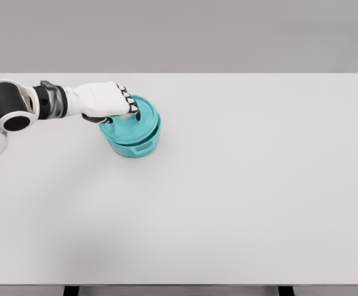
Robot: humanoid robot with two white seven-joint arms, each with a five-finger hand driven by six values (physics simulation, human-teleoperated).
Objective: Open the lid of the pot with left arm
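You're at the grasp step: your left hand (108,102) is curled over the round teal lid (131,121) of the squat teal pot (134,143), at ten o'clock on the white surface (246,185). Grip looks closed on its knob, which is hidden. Next, lift straight up.

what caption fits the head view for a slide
Left robot hand curled over the lid of a teal pot on a white table.

Bright, even, soft light; faint shadows; clean render, slightly soft focus.
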